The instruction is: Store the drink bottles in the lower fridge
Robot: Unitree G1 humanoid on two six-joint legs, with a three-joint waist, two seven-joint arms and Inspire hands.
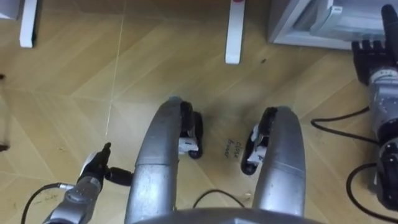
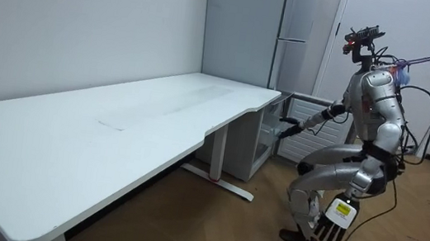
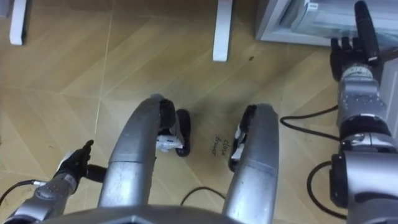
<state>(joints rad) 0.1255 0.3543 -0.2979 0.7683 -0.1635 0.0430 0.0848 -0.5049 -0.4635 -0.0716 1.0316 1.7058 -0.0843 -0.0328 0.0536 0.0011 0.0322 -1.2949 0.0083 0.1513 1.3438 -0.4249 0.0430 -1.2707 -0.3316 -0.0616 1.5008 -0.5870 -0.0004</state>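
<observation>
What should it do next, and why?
Probably hook the right hand on the fridge door's edge. The robot squats before the fridge with that hand up at it, fingers straight, while the left hand hangs open, holding nothing.

The fridge (image 3: pixel 298 22) is cut off by the eye views' top edge, and its inside is hidden. Both desk legs (image 3: pixel 221 31) run out at that edge. A scribble (image 3: pixel 222 147) on the floor (image 3: pixel 124 74) is too small to read. In the room view the desk (image 2: pixel 115 124) covers part of the fridge, and the right hand (image 2: pixel 290 129) is too small to make out.
</observation>
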